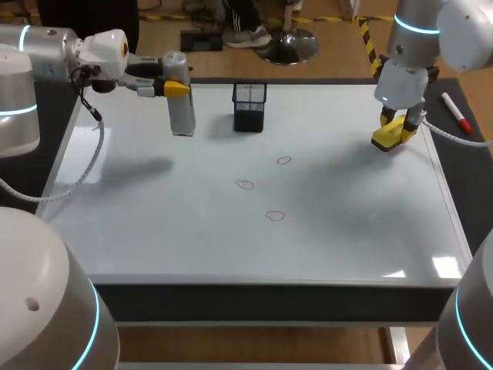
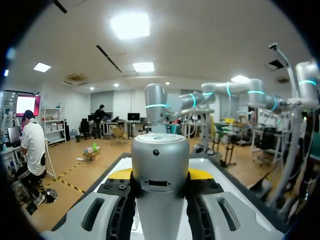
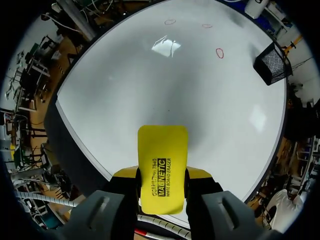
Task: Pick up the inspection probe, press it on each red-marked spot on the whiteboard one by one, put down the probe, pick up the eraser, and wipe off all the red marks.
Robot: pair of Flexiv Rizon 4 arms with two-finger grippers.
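The right gripper (image 3: 162, 176) is clamped on the flat yellow rectangular whiteboard eraser (image 3: 162, 150), one yellow-tipped finger against each long side, so the eraser's long axis runs straight out ahead of the fingers. The eraser hangs over the large white whiteboard (image 1: 154, 231) close to its right edge, toward the far right corner, and looks lifted clear of the surface. The wipe depends on where the three small red drawn rings lie from here: all are in the middle of the board, well apart from the eraser, off toward the left and near edges. The far ring (image 1: 284, 160) is the closest to the eraser, the middle ring (image 1: 245, 184) sits further left, and the near ring (image 1: 275, 216) lies closest to the near edge. I judge the right arm to be the one placed for the wipe, needing to travel inward and then come down flat. The black wire-mesh pen holder (image 1: 249, 106) stands at the far edge, beyond the rings and out of that path. Near the far left corner the left gripper (image 1: 176, 87) grips the upright silver-grey cylindrical inspection probe (image 1: 182, 112) from both sides; I cannot tell whether its foot touches the board.
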